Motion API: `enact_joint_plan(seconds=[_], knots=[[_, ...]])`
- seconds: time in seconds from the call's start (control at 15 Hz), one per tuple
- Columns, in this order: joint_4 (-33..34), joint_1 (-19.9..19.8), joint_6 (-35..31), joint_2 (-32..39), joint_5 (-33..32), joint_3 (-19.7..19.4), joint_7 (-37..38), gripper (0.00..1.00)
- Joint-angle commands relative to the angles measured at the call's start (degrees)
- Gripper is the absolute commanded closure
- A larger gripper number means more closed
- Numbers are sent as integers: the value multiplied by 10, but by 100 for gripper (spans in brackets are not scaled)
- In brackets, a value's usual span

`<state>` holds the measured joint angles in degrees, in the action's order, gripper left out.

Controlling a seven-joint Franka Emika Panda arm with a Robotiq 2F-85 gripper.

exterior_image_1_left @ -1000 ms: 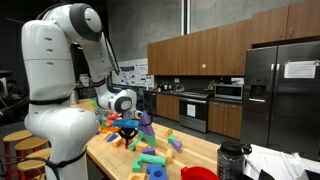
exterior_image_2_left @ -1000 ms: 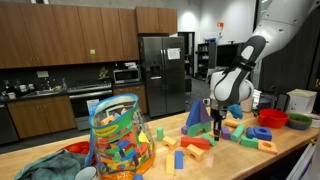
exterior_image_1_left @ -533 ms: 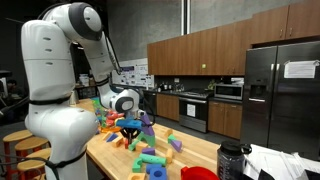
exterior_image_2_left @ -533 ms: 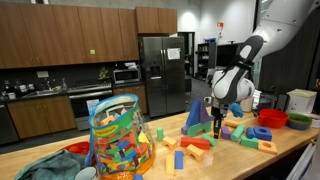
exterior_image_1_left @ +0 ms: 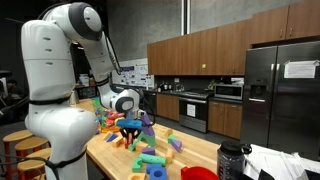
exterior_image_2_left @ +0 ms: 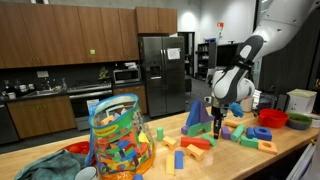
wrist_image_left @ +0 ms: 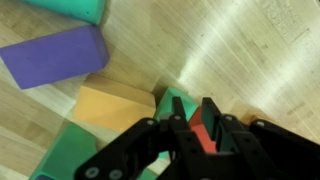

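Gripper point(wrist_image_left: 203, 122) low over wooden counter point(wrist_image_left: 250, 60), jaws narrow, red block point(wrist_image_left: 207, 142) between them. Clamped or merely loose: cannot tell, as the fingers hide its sides. Orange block point(wrist_image_left: 115, 105) just beside, purple block point(wrist_image_left: 55, 55) beyond it. Exterior views don't settle it.

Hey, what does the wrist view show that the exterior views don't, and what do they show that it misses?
Clearer in the wrist view: a red block between the fingers of the gripper, with an orange block and a purple block close by; whether the red one is gripped is unclear. Only in an exterior view: the fridge, a clear bag of blocks, red bowls and the white arm. Both: the wooden table with scattered coloured blocks and the gripper low over them.
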<state>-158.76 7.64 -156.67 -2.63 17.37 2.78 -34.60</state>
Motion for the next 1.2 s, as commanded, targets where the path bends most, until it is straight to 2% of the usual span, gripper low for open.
enact_joint_plan(seconds=[0.0,0.6,0.67,0.73,0.87,1.13], knots=[[0,-2,2,-1,-1,2,1,73],[0,-2,1,-1,-1,2,1,73],[0,-2,1,-1,-1,2,1,48],[-1,-1,2,-2,0,3,1,47],[-2,-1,2,-6,2,4,1,37],[-7,-1,0,-19,7,3,-4,11]])
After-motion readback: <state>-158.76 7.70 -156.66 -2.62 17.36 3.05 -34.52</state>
